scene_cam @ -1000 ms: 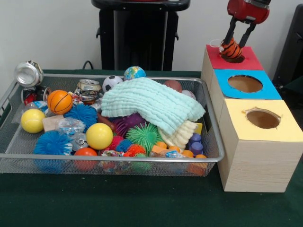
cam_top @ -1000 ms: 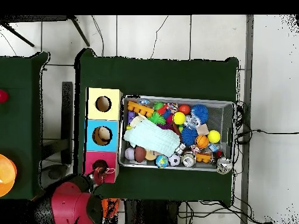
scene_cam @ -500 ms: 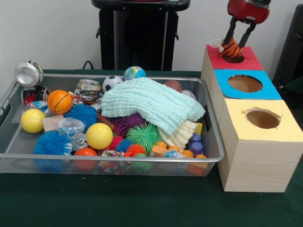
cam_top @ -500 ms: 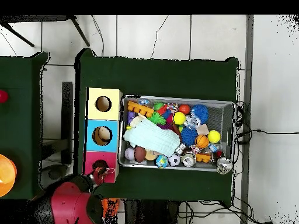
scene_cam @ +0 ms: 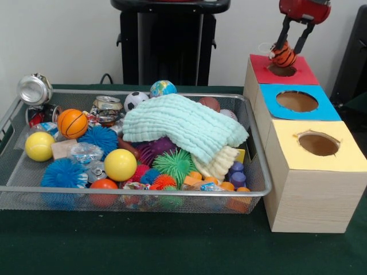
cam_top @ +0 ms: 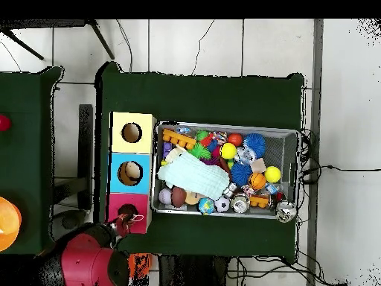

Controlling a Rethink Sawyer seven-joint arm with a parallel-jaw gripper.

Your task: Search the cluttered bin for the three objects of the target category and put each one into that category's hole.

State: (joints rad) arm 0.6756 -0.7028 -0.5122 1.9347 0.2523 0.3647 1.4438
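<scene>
You see a pale wall [scene_cam: 63, 40] behind the green counter [scene_cam: 132, 243], and white floor tiles [cam_top: 197, 46] with trailing cables [cam_top: 338, 170].

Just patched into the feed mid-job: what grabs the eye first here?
The gripper at top right holds an orange, black-striped ball just above the red-topped box's hole. Beside it, the wire bin brims with bright toys, with a pale green cloth draped over its middle. A crushed silver can perches on the bin's far left corner.
</scene>
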